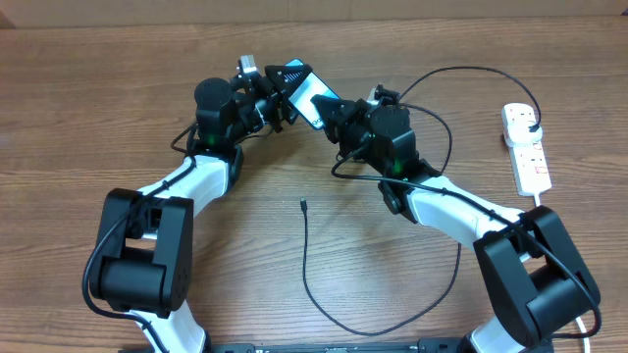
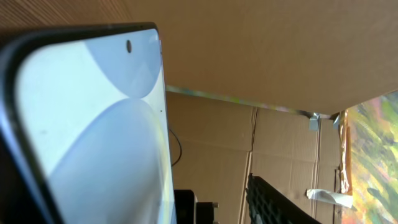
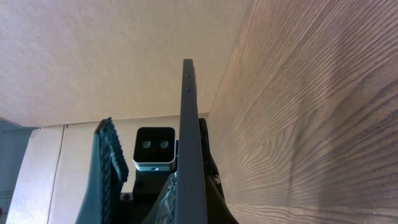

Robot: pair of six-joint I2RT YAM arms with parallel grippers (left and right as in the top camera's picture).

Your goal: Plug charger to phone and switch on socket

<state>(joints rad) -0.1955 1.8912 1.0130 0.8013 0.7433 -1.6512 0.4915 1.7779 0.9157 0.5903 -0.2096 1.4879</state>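
The phone (image 1: 310, 94), its cyan screen lit, is held tilted above the table at the back centre. My right gripper (image 1: 332, 110) is shut on it; in the right wrist view the phone's dark edge (image 3: 188, 124) stands clamped between the pads. My left gripper (image 1: 283, 98) is open around the phone's other end. In the left wrist view the screen (image 2: 93, 137) fills the left, with a gap to the one finger (image 2: 280, 199) that shows. The charger (image 1: 306, 265) loops over the table, its connector tip (image 1: 303, 205) lying free. Its black plug (image 1: 531, 124) sits in the white socket (image 1: 526, 147) at the right.
The charger cable arcs behind my right arm (image 1: 442, 201) and runs across the front of the table. A cardboard wall (image 1: 294, 10) closes off the back. The socket's white cord (image 1: 538, 194) leads toward the front right edge.
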